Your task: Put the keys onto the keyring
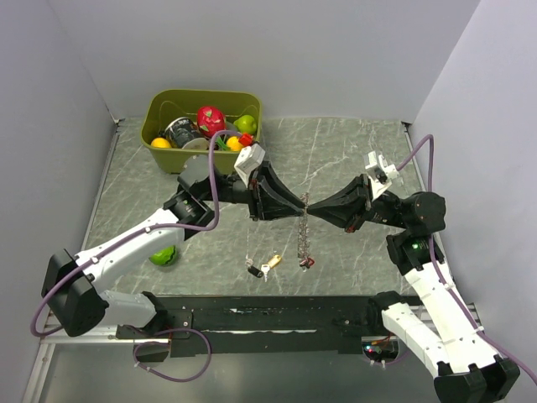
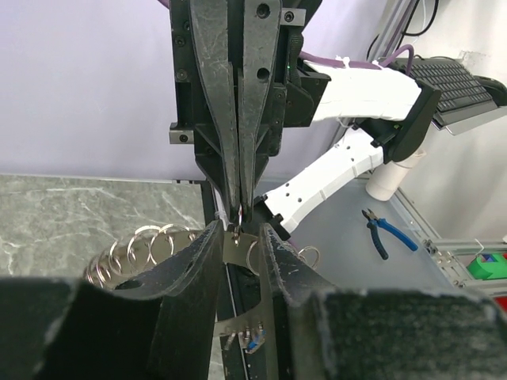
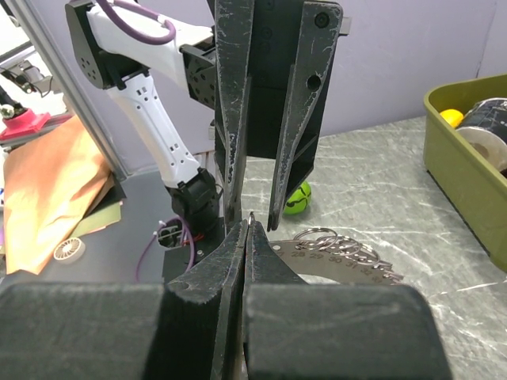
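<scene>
The keyring hangs in mid-air between my two grippers, a grey chain-like strip with a red tag at its lower end. My left gripper has its fingers part open around the ring's flat metal plate. Facing it, my right gripper is shut on a small wire loop at the top. Several split rings line the numbered plate. Two keys lie on the table below, one with a black head and one yellow-gold, touched by neither gripper.
A green bin of toy fruit and cans stands at the back left. A green ball lies by the left arm. The black base rail runs along the near edge. Blue pliers lie off the table.
</scene>
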`<move>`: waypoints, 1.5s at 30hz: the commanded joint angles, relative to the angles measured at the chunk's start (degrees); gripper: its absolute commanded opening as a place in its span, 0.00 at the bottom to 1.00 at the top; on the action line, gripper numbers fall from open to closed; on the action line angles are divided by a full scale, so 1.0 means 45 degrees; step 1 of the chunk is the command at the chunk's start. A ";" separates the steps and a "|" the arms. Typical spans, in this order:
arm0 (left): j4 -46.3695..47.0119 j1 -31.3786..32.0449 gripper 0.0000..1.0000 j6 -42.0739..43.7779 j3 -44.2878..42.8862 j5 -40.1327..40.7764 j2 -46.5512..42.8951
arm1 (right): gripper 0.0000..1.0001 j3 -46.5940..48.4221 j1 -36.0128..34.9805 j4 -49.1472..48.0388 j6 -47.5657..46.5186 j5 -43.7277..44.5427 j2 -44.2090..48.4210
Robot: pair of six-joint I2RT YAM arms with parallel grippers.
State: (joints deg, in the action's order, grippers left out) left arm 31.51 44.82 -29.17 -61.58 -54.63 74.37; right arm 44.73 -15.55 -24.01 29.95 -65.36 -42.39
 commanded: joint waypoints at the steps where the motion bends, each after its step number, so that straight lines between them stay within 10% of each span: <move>1: -0.0631 0.0177 0.28 0.0582 -0.0768 -0.0048 0.0192 | 0.00 0.0353 -0.0040 -0.0406 -0.0172 0.0307 0.0182; 12: -0.1923 0.0353 0.12 0.1403 -0.1100 0.0421 0.0329 | 0.00 0.0392 -0.0040 -0.0114 -0.0309 0.0404 0.0397; 24: -0.2489 0.0333 0.23 0.2067 -0.0632 0.1124 -0.0354 | 0.00 0.0411 -0.0040 0.0023 -0.0367 0.0443 0.0475; 40: -0.2450 0.0353 0.01 0.1911 -0.0710 0.1221 -0.0412 | 0.00 0.0333 -0.0040 0.0489 -0.0543 0.0871 0.0709; 42: -0.2684 0.0353 0.01 0.2164 -0.0593 0.1630 -0.0568 | 0.21 0.0372 -0.0040 0.0919 -0.0855 0.1106 0.0904; 45: -0.2900 0.0353 0.01 0.2497 -0.0359 0.2080 -0.0900 | 0.86 0.0373 -0.0040 0.2033 -0.1344 0.2217 0.1333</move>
State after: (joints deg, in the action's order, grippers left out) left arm 18.76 46.46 -20.21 -64.25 -48.99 73.63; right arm 44.75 -15.55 -18.00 27.31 -61.08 -39.81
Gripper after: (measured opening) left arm 0.021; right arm 0.529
